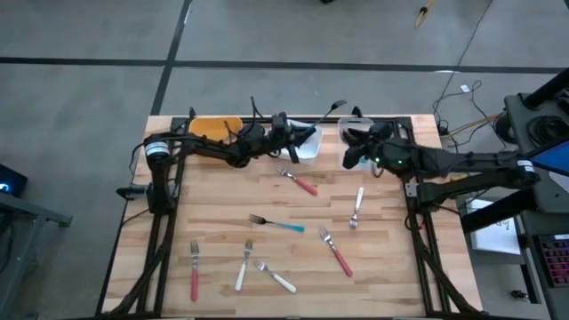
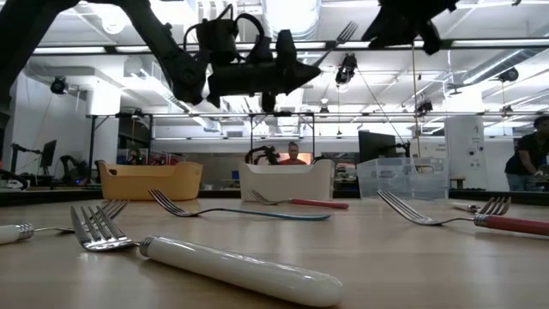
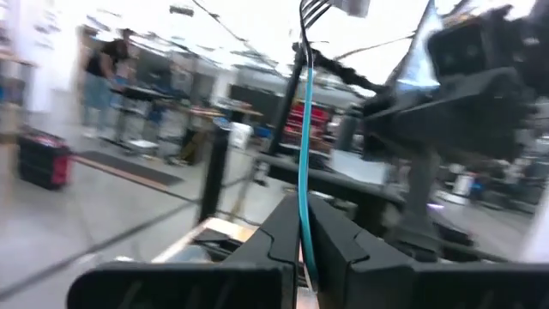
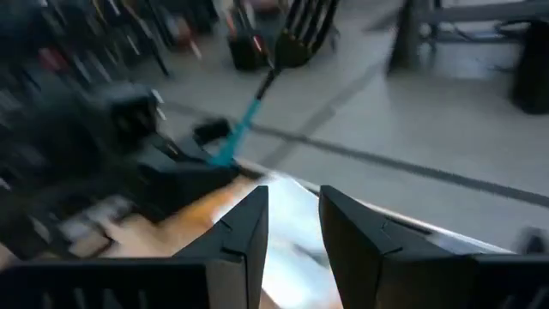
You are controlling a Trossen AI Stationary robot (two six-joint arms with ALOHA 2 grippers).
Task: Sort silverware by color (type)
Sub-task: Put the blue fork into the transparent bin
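My left gripper hovers over the white bin at the table's far edge, shut on a teal-handled fork. The fork's metal head points up and toward the right arm. My right gripper is open and holds nothing, close by near the clear bin. In its wrist view the fingers face the held fork. Several forks lie flat on the wood: red ones, white ones, and a teal one. My left gripper pinches the fork's teal handle near its free end between the two fingers. The fingers come from the table's left and lie along the fork. It sticks out past the fingertips, lifted clear, slanting upward with its head farthest away.
An orange bin stands at the far edge, left of the white bin. The two grippers are close together above the bins. People and equipment show in the room beyond the table. Bare wood lies between the scattered forks and the table's near edge.
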